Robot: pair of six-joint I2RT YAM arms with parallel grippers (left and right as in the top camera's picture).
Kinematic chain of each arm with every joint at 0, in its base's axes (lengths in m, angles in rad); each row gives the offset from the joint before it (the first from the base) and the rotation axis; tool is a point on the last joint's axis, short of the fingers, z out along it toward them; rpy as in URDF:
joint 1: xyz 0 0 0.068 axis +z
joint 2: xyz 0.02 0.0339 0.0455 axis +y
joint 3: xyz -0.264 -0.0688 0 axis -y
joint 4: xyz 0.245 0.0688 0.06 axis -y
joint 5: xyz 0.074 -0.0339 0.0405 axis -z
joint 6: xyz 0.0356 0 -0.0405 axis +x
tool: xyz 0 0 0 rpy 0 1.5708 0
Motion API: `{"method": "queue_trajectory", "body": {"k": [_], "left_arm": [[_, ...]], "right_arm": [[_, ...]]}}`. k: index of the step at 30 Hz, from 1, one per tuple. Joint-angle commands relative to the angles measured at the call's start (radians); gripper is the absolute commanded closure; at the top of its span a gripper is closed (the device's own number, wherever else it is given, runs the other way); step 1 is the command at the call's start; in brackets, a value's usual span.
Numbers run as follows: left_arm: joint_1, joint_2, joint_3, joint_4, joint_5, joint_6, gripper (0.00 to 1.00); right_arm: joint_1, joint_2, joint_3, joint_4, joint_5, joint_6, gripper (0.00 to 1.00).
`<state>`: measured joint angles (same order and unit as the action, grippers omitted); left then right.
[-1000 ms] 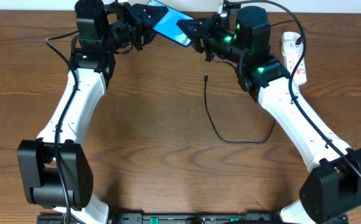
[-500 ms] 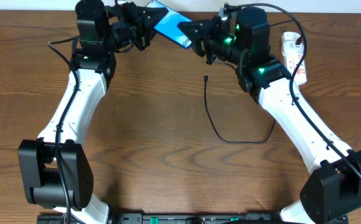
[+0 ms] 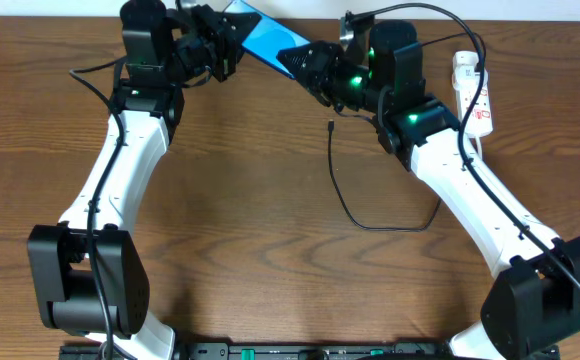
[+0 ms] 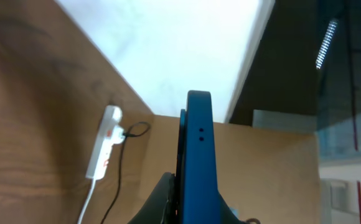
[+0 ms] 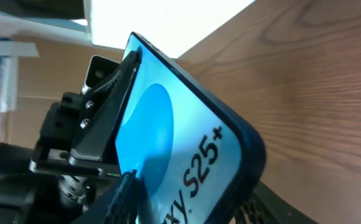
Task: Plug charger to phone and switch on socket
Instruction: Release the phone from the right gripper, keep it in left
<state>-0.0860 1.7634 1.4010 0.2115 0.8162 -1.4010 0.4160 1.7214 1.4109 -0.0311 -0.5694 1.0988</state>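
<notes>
The phone (image 3: 266, 38) is held above the far edge of the bench (image 3: 270, 270), clamped by one short end in the left fingers (image 3: 220, 32). Its long axis runs slantwise from there toward the right fingers (image 3: 298, 58), which sit on either side of its free end. Whether they press on it cannot be told. The charger (image 3: 342, 200) lies on the bench, its connector tip (image 3: 329, 126) just to the near side of the right fingers and pointing toward the phone. The right arm is judged the nearer for picking it up. The socket (image 3: 473, 95) lies to the right, apart.
</notes>
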Motion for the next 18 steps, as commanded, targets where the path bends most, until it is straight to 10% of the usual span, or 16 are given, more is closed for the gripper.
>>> {"method": "queue_trajectory", "body": {"k": [1, 18], "left_arm": [[0.003, -0.034, 0.043, -0.042, 0.002, 0.042, 0.93], [0.003, -0.033, 0.043, -0.407, 0.237, 0.102, 0.93]], "right_arm": [[-0.021, -0.021, -0.019, -0.009, -0.005, -0.093, 0.51], [-0.140, -0.148, -0.019, -0.442, 0.285, -0.436, 0.48]]}}
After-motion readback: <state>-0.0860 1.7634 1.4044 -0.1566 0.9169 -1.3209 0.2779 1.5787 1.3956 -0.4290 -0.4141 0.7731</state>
